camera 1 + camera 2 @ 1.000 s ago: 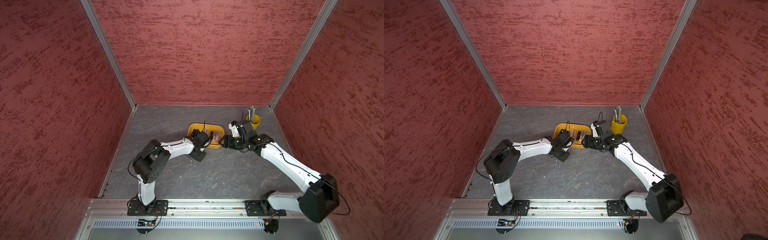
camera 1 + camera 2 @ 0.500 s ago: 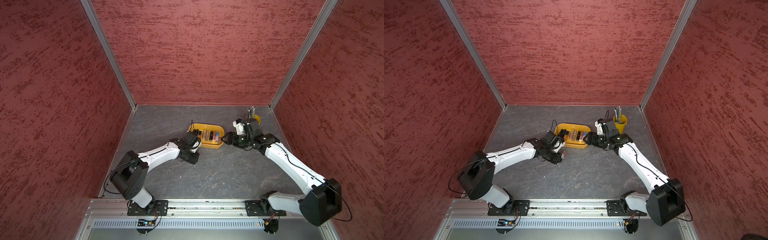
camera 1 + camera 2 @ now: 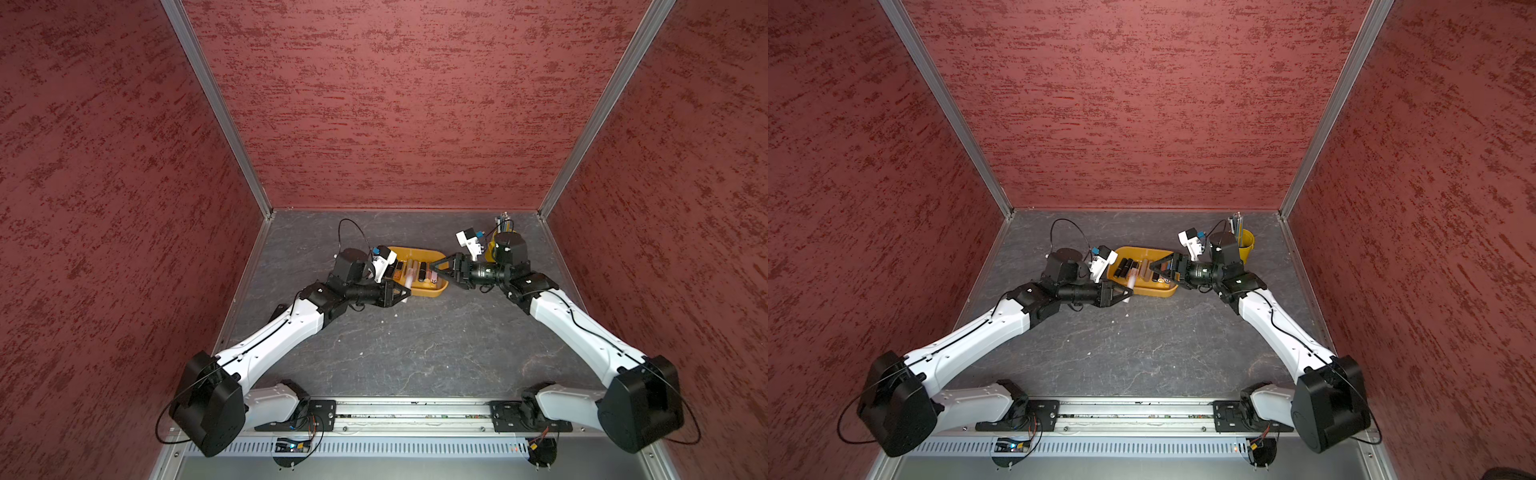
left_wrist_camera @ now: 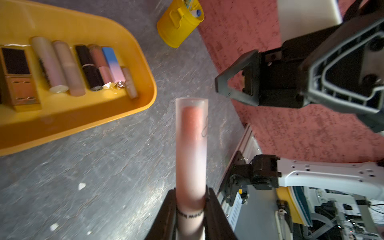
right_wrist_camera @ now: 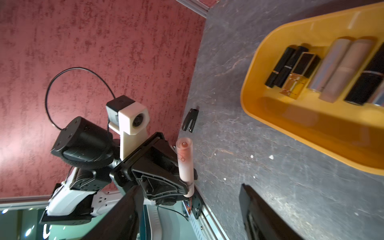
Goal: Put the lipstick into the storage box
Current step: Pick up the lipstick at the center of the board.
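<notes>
My left gripper (image 4: 191,193) is shut on a frosted pink lipstick (image 4: 191,141), which sticks out well past its fingertips. In both top views the lipstick (image 3: 409,277) (image 3: 1131,279) hangs high over the front rim of the mustard-yellow storage box (image 3: 415,250) (image 3: 1142,249). Several lipsticks (image 4: 83,68) lie side by side in the box. My right gripper (image 3: 434,270) (image 5: 190,197) stands open at the box's right end, facing the held lipstick (image 5: 185,162) with nothing between its fingers.
A small yellow pen cup (image 3: 1246,245) (image 4: 178,27) stands behind my right wrist near the back right corner. A small black clip (image 5: 190,119) lies on the grey floor by the left wall. Red walls close in three sides.
My left arm has swung out to the left, still gripping the lipstick above the box's front rim. My right gripper's jaws have spread wider.
</notes>
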Robot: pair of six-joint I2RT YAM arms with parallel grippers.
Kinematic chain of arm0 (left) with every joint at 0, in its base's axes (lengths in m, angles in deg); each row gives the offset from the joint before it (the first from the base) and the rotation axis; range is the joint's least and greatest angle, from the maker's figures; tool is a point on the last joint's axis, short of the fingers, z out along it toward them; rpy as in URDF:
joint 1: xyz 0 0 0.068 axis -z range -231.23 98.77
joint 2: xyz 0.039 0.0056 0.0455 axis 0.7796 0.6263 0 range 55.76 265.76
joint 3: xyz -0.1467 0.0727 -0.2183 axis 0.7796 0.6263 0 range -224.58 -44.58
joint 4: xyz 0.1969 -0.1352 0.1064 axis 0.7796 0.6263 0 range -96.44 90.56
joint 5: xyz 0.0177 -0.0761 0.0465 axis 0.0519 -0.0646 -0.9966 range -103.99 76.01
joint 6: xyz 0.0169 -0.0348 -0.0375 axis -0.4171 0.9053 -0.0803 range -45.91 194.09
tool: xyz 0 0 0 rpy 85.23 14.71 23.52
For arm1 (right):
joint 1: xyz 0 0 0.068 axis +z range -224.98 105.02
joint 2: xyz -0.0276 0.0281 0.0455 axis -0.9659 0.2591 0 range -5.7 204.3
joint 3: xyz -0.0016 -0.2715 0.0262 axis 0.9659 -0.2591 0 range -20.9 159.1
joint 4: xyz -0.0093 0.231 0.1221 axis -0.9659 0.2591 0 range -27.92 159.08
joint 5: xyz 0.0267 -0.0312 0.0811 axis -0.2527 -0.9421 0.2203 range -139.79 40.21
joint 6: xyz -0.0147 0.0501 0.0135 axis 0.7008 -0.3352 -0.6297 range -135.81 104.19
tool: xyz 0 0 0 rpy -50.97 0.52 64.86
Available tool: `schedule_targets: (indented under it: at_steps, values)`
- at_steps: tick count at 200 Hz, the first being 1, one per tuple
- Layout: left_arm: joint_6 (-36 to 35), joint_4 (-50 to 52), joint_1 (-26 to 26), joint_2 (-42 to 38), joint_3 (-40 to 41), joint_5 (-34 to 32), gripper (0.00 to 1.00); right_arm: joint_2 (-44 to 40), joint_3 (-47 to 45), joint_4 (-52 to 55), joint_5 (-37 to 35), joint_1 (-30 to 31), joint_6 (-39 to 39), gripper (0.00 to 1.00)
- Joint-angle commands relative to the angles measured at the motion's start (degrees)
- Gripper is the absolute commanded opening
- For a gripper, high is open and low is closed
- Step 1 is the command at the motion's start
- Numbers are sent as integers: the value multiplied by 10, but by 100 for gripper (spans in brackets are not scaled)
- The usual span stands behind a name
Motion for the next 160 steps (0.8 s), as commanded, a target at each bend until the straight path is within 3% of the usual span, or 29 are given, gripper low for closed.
schedule_targets:
  at_steps: [1, 41, 160]
  values:
    - [81, -133, -3, 2, 14, 54, 20, -20, -4, -93, 52, 7, -35, 78]
    - [138, -223, -3, 4, 22, 67, 20, -16, -4, -110, 52, 18, -46, 76]
    - [148, -236, 11, 8, 5, 84, 20, 20, 30, -135, 36, 56, -56, 63]
